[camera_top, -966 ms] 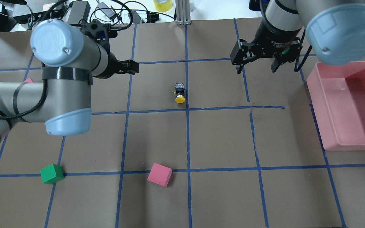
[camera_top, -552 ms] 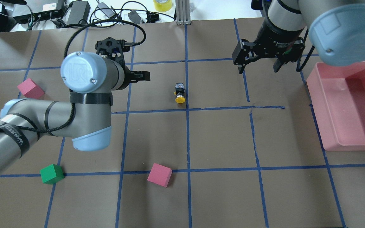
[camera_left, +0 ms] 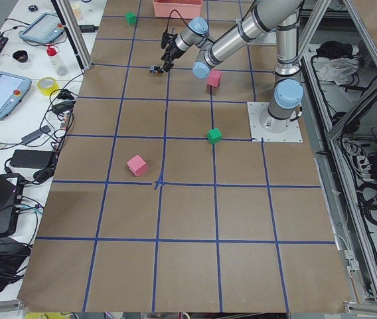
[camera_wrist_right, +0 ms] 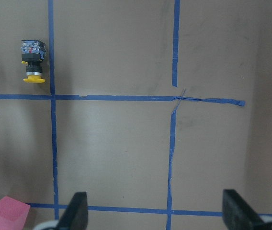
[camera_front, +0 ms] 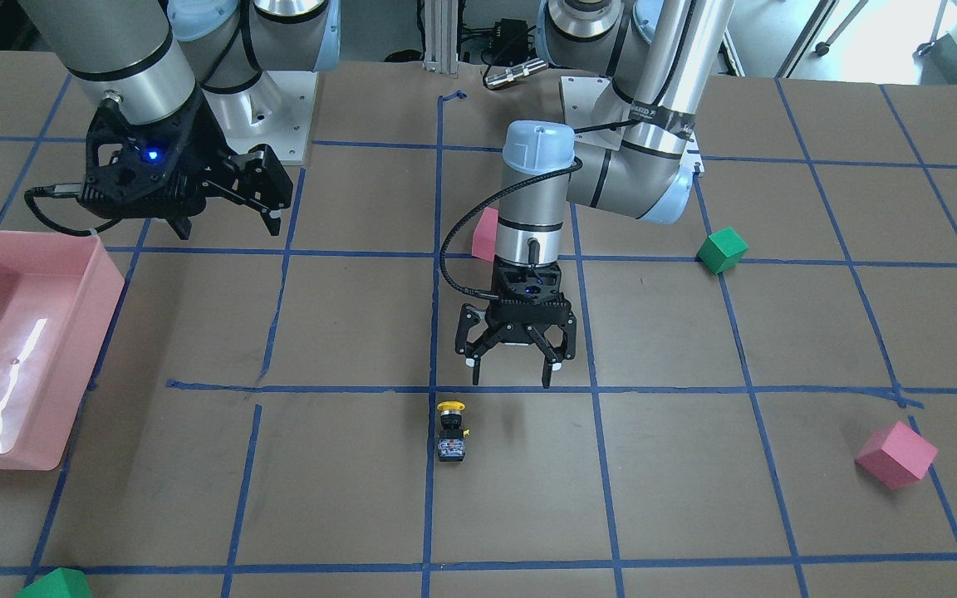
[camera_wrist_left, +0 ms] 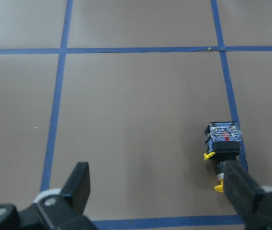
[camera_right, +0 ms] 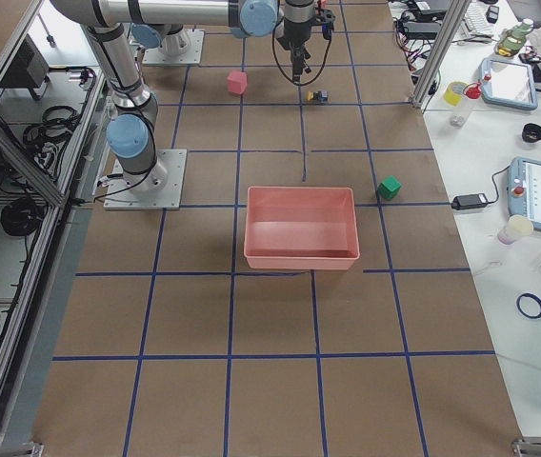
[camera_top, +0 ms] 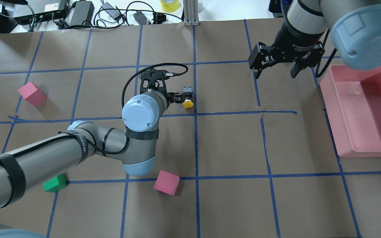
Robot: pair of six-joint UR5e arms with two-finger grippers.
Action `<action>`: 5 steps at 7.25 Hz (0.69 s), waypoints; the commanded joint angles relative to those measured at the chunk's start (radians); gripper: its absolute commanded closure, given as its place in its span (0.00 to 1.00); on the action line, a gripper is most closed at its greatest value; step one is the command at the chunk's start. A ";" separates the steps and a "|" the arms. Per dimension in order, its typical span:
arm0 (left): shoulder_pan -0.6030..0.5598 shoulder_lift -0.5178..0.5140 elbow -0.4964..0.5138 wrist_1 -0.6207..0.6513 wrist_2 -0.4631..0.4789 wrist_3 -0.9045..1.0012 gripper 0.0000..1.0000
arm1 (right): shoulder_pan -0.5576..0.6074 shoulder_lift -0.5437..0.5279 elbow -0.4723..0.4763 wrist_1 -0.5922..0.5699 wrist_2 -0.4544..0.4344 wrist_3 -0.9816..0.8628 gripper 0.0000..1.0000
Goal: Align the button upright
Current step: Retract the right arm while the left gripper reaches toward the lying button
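Left hand (camera_front: 511, 383) just beside sideways button (camera_front: 450, 433)

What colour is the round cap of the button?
The cap of the button is yellow; the right wrist-mounted view shows it best.

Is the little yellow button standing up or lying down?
Lying down. The button rests on its side on the table, with its yellow cap pointing sideways, not up.
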 commanded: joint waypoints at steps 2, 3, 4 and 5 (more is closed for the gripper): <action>-0.076 -0.128 0.001 0.139 0.008 -0.020 0.00 | -0.014 -0.003 0.001 0.002 -0.010 -0.023 0.00; -0.076 -0.123 0.039 0.098 0.008 -0.020 0.00 | -0.014 -0.001 0.001 0.004 -0.009 -0.023 0.00; -0.076 -0.123 0.094 0.003 0.008 -0.023 0.00 | -0.014 0.000 0.001 0.005 -0.010 -0.024 0.00; -0.076 -0.125 0.111 -0.045 0.007 -0.039 0.00 | -0.014 -0.001 0.001 0.008 -0.013 -0.024 0.00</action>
